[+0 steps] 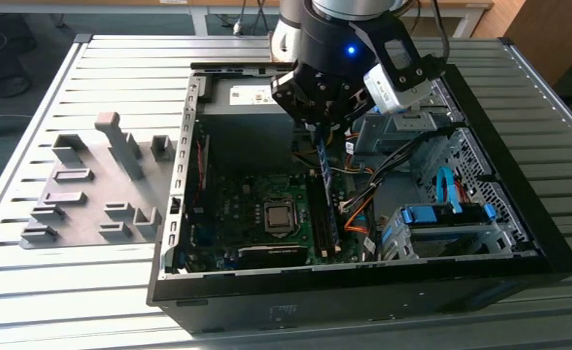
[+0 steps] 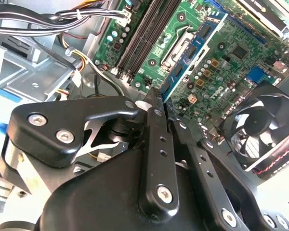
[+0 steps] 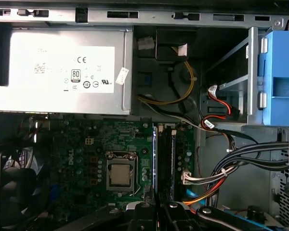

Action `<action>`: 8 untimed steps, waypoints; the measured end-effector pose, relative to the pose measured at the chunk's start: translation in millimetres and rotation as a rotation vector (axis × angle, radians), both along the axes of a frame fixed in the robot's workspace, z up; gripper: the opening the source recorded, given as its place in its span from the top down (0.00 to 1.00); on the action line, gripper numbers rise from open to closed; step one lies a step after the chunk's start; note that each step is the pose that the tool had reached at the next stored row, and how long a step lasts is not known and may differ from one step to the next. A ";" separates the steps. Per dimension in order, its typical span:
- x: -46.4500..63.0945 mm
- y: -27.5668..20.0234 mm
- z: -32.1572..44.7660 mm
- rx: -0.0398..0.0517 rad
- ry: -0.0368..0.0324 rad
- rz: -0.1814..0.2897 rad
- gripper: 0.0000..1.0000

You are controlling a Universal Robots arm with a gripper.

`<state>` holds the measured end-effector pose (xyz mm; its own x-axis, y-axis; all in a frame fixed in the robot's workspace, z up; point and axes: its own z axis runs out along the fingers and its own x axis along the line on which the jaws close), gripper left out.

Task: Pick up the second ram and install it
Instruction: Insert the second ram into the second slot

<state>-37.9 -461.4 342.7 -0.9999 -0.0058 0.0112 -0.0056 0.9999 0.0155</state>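
The second ram, a long thin blue circuit-board strip, hangs from my gripper inside the open computer case. It points down toward the memory slots on the green motherboard. In the second wrist view my gripper is shut on one end of the second ram, which runs out over the board beside the slots. The first wrist view sees the second ram edge-on, next to the dark slots. I cannot tell whether it touches a slot.
Around the slots are the processor socket, a grey power supply, a black fan, cable bundles and a blue drive cage. On the slatted table at the exterior view's left stands a grey fixture with plastic blocks.
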 end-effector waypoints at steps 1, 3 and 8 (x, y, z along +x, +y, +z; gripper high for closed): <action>0.4 0.0 -1.2 0.0000 0.0000 0.000 0.86; 0.6 0.0 -3.5 0.0001 0.0000 0.000 0.86; 0.8 0.0 -8.6 0.0000 0.0000 0.000 0.86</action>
<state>-37.1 -461.4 334.1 -0.9999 -0.0058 0.0112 -0.0056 0.9999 0.0155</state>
